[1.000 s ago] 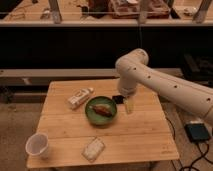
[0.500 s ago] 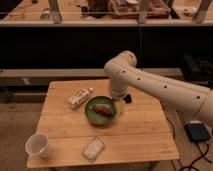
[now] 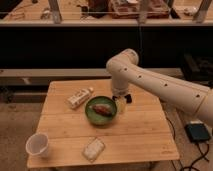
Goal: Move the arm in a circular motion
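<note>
**A:** Where is the arm (image 3: pixel 165 90) placed?

**B:** It is seen entering from the right edge of the frame. Its long axis is carried up and to the left, to a rounded elbow just above centre. From there a short segment is dropped almost straight down toward the wooden table (image 3: pixel 140 137).

**A:** And the gripper (image 3: pixel 121 104)?

**B:** It is found at the lower end of that drop, near centre frame, just right of the green bowl (image 3: pixel 90 117). It is held well above the tabletop. Whether it is spread or pressed together cannot be told, and nothing can be made out in its hold.

**A:** Which relation should the circling be judged on?

**B:** The bulk of the arm lies above and to the right of the gripper, while the bowl lies just beside it on the left. A leftward sweep at this height would probably be carried clear over the rim. The reddish-brown item (image 3: pixel 102 109) inside, possibly food, would then not be disturbed.

**A:** What else is nearby?

**B:** A pale bottle (image 3: pixel 80 97) is laid on its side to the upper left of the bowl. A white cup (image 3: pixel 38 145) and a flat packet (image 3: pixel 93 149) are set well apart, toward the lower left.
</note>
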`<state>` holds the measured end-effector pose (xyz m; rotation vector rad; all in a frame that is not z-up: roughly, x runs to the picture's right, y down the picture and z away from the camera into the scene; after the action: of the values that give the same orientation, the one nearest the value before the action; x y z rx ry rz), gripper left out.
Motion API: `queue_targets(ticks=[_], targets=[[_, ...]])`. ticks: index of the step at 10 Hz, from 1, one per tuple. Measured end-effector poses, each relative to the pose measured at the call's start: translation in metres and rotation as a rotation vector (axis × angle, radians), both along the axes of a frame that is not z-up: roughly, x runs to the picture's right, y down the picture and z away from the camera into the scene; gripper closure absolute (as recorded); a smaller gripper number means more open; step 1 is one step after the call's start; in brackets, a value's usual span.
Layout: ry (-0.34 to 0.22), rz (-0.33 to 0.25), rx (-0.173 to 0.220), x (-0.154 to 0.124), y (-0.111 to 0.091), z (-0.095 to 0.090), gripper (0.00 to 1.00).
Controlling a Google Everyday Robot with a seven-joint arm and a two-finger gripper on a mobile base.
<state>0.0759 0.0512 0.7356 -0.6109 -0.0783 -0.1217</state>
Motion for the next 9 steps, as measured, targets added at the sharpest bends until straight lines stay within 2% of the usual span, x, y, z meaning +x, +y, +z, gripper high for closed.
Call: queue_targets(ticks=[1,4,6,8,9], targets=[[0.019,0.032,-0.002,0.011,0.000,0.000,0.20],[0.093,0.164,-0.023,0.079,0.012,-0.002,0.20],[0.136,0.243,-0.042,0.133,0.037,-0.013,0.20],[0.138,0.255,-0.042,0.159,0.051,-0.024,0.20],[0.129,0.245,-0.042,0.164,0.057,-0.029,0.20]])
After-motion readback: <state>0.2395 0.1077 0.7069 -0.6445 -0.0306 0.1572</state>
